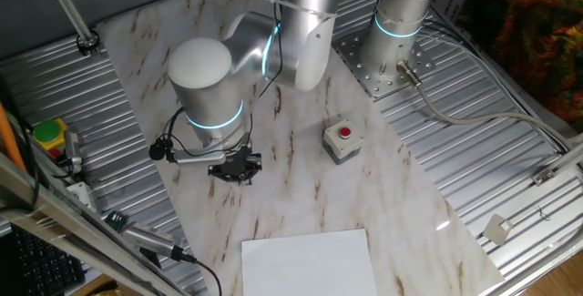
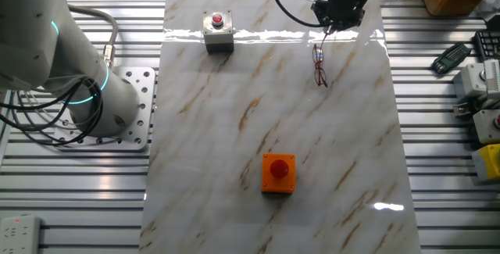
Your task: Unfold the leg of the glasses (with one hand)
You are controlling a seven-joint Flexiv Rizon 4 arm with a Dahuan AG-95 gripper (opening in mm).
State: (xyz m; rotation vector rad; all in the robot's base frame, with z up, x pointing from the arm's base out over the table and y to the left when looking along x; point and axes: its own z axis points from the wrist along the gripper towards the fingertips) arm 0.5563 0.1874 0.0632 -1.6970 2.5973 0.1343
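Reddish-brown wire glasses (image 2: 320,68) lie on the marbled tabletop (image 2: 273,113), just in front of the pincer (image 2: 334,21), which hangs low over the far edge. In one fixed view the arm's wrist hides the glasses entirely; in the other fixed view they show as a thin, narrow shape with one slim leg reaching up toward the pincer. Whether the pincer's tips touch that leg, or how wide they stand, I cannot tell: the dark head is too small and blurred.

The frame looks very light, springy and easy to bend, and it will likely slide on the smooth stone as soon as it is pushed. The lenses are fragile. The best place to take hold seems to be the free end of the leg, swinging it gently about its hinge.

Well clear to the side sits a grey box with a red button (image 2: 218,31), and nearer the front an orange box (image 2: 278,173). A white sheet (image 1: 310,261) lies at the tabletop's edge. Nothing stands in the way.
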